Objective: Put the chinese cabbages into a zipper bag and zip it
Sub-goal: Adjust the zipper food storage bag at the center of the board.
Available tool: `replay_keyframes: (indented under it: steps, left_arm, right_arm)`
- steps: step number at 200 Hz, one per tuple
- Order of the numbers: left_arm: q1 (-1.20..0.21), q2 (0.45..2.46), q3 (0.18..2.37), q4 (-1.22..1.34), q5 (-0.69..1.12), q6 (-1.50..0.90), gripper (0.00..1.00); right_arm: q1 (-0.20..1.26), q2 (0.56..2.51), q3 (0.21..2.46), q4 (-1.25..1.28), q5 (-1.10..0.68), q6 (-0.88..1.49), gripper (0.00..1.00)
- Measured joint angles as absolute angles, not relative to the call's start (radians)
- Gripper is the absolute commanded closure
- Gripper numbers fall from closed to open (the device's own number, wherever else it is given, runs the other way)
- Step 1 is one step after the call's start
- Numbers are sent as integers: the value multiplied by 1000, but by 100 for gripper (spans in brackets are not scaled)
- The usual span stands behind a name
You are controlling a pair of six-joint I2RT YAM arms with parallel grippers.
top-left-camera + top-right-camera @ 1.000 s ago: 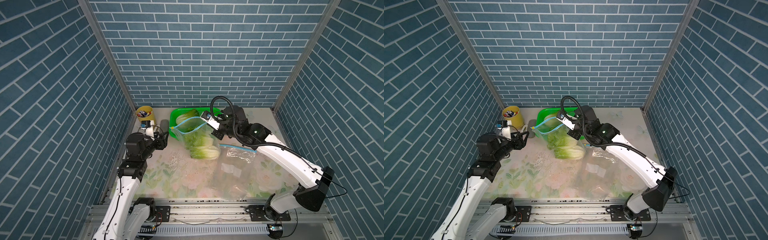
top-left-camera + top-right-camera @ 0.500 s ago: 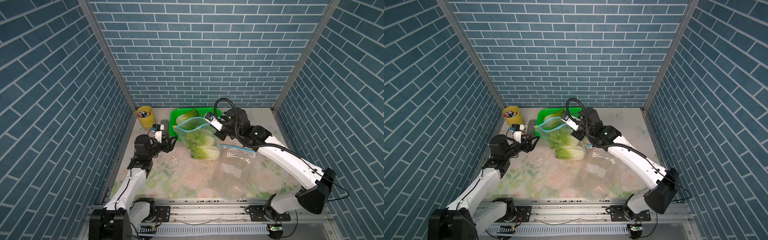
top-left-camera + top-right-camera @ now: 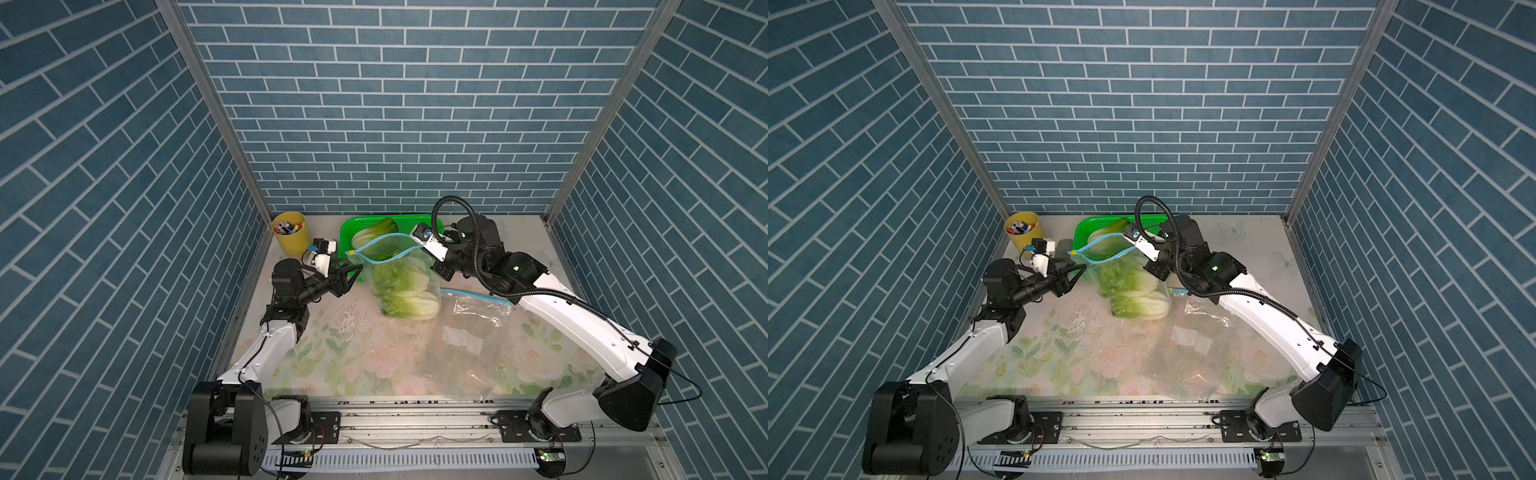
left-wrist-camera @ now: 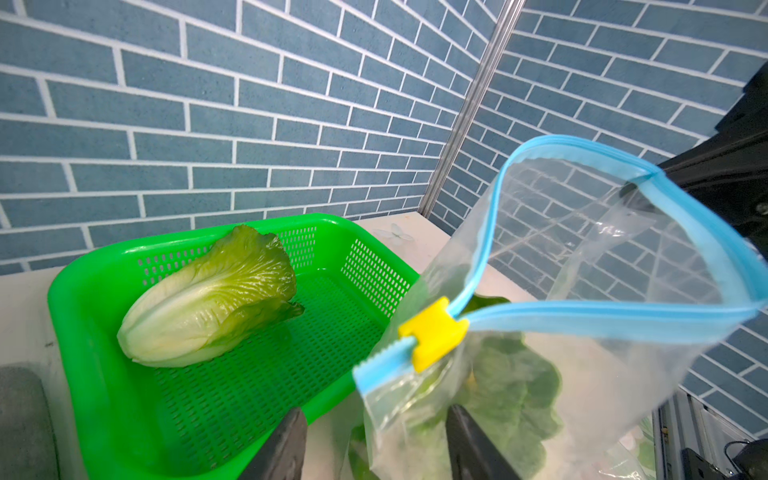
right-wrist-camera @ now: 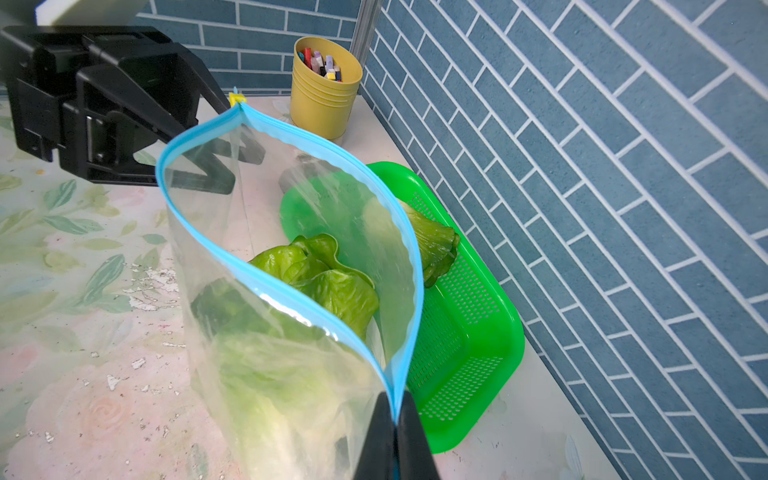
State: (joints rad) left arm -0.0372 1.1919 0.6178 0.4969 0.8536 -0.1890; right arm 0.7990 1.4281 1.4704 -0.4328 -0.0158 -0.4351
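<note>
A clear zipper bag (image 3: 399,266) with a blue zip strip hangs upright, its mouth open. My right gripper (image 5: 395,403) is shut on one end of that strip. Two chinese cabbages (image 3: 409,305) lie inside the bag, leafy tops (image 5: 324,282) upward. A third cabbage (image 4: 208,303) lies in the green basket (image 4: 104,374). My left gripper (image 4: 374,419) is open at the bag's other corner. Its fingers (image 4: 291,424) stand on either side of the plastic just below the yellow slider (image 4: 432,332), apart from it. In both top views the left gripper (image 3: 1077,270) sits level with that corner.
A yellow cup (image 3: 289,232) of markers stands at the back left by the wall. Another clear bag (image 3: 465,336) lies flat on the flowered table under the right arm. The green basket (image 3: 409,220) is against the back wall behind the held bag.
My left arm has reached in from the left to the bag's slider corner, and its jaws have narrowed a little. The right gripper still holds the bag up, shifted slightly.
</note>
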Motion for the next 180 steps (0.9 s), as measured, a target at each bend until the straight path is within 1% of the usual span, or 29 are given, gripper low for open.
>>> replay_keyframes:
  steps: [9, 37, 50, 68, 92, 104, 113, 135, 180]
  left_arm:
    - [-39, 1192, 619, 507, 859, -188, 53]
    - [-57, 1192, 636, 514, 870, -176, 66]
    - [-70, 1192, 641, 515, 870, -168, 69]
    - [-82, 1192, 641, 513, 870, -163, 79]
    - [-86, 1192, 641, 513, 870, -157, 86]
    - [-87, 1191, 641, 510, 868, -152, 93]
    - [-88, 1189, 641, 505, 869, -152, 96]
    - [-93, 1174, 642, 485, 865, -139, 100]
    - [-106, 1122, 663, 398, 855, -93, 100]
  right_arm:
    - [799, 1428, 1470, -433, -16, -435, 100]
    - [797, 1428, 1470, -433, -17, -435, 100]
    - [796, 1428, 1470, -432, -17, -435, 100]
    - [796, 1428, 1470, -432, -17, -435, 100]
    - [795, 1428, 1470, -432, -16, -435, 100]
    - [795, 1428, 1470, -432, -16, -435, 100]
    - [795, 1428, 1468, -430, -16, -435, 100]
    - [794, 1427, 1457, -419, -16, -434, 100]
    - [793, 1413, 1431, -405, -16, -418, 100]
